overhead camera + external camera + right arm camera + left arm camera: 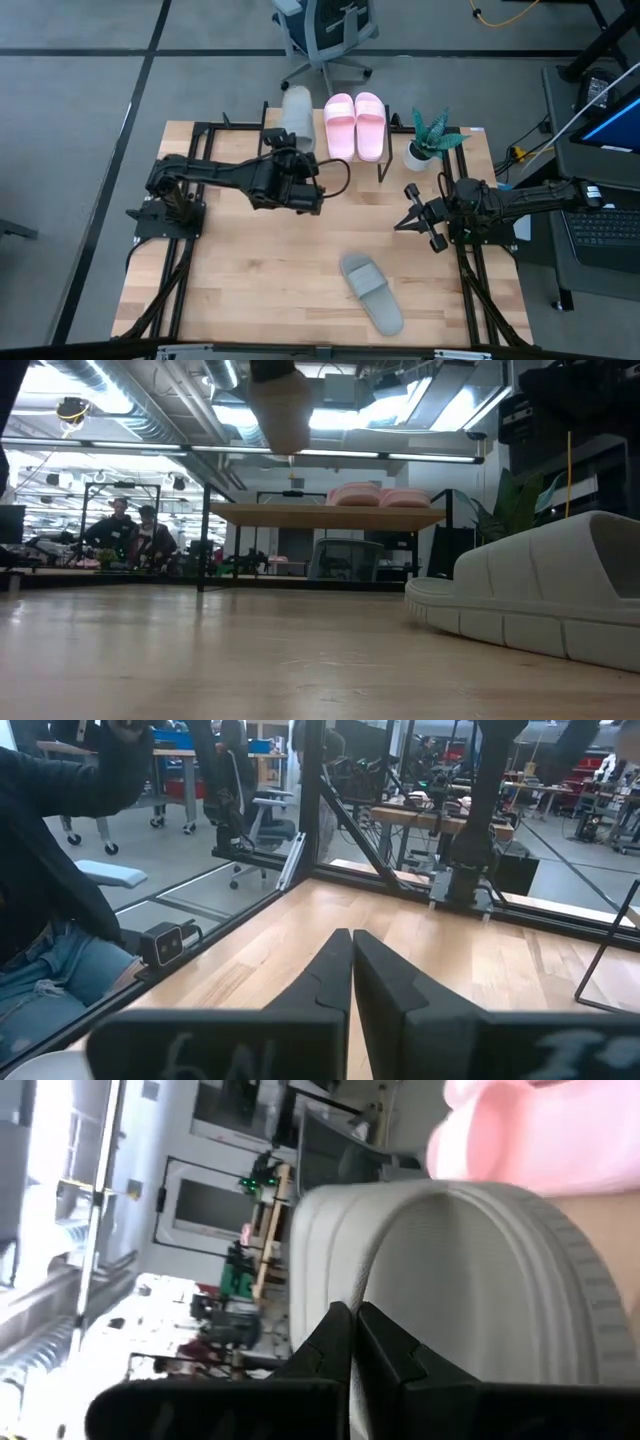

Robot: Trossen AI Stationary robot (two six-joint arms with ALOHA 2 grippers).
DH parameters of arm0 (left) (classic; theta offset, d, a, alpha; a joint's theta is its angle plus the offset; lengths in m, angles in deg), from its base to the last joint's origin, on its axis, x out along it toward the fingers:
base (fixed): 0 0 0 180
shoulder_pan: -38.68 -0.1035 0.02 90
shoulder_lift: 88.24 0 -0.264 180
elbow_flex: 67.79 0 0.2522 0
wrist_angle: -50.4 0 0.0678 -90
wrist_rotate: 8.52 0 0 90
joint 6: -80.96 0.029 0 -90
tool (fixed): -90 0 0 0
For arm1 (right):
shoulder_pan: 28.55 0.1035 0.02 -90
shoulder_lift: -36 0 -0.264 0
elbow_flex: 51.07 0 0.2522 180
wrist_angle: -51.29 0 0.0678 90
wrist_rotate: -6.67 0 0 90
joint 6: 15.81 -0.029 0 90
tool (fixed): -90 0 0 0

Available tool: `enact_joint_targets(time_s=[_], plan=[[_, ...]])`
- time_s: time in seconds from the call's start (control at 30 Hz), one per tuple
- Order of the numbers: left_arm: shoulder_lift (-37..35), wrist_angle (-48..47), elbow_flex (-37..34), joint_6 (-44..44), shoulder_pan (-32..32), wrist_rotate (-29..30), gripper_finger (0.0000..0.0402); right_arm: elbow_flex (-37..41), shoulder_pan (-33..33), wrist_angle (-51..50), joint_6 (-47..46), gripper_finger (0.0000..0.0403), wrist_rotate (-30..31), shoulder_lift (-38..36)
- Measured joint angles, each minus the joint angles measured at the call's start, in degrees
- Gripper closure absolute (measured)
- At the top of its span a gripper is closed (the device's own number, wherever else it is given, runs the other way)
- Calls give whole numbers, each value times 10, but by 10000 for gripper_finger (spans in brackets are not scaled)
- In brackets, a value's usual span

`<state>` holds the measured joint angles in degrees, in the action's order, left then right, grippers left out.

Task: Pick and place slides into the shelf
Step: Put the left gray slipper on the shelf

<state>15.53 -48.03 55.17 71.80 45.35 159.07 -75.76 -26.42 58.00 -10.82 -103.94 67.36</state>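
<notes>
My left gripper (pixel 291 150) is shut on a grey-green slide (pixel 297 118), held in the air over the left part of the shelf (pixel 300 515). In the low view this slide (pixel 282 410) hangs well above the shelf's top board. Two pink slides (pixel 354 125) lie side by side on their soles on the shelf, just right of the held one. A second grey-green slide (pixel 372 292) lies sole down on the table near the front edge. My right gripper (pixel 350 940) waits shut at the table's right side, touching nothing. My left gripper pinches the grey-green slide at its near end (pixel 372 1295) between its two fingers. The fingers come nearly level from the table's near side, and the slide reaches away from them toward the far edge. The slide is lifted clear of the shelf and the table.
A small potted plant (pixel 430 140) stands on the table right of the shelf. Bare tabletop (pixel 260 270) spreads across the middle and front left. An office chair (pixel 325 35) stands beyond the far edge. People show in the room behind.
</notes>
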Motion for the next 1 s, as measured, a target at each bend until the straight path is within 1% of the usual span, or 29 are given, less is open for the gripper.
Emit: enact_joint_targets(time_s=[0.13,0.27,0.43,0.77,1.0], plan=[[1,18,-22,7,-11,-10,401,0,0,-3,0,386,0,0],[1,29,-54,8,-25,-6,401,0,0,-3,0,386,0,0],[1,54,-72,11,-38,-4,401,0,0,-3,0,386,0,0],[1,160,-106,97,-51,-16,401,0,0,-6,0,386,0,0],[1,164,-112,98,-61,-23,401,0,0,-6,0,386,0,0]])
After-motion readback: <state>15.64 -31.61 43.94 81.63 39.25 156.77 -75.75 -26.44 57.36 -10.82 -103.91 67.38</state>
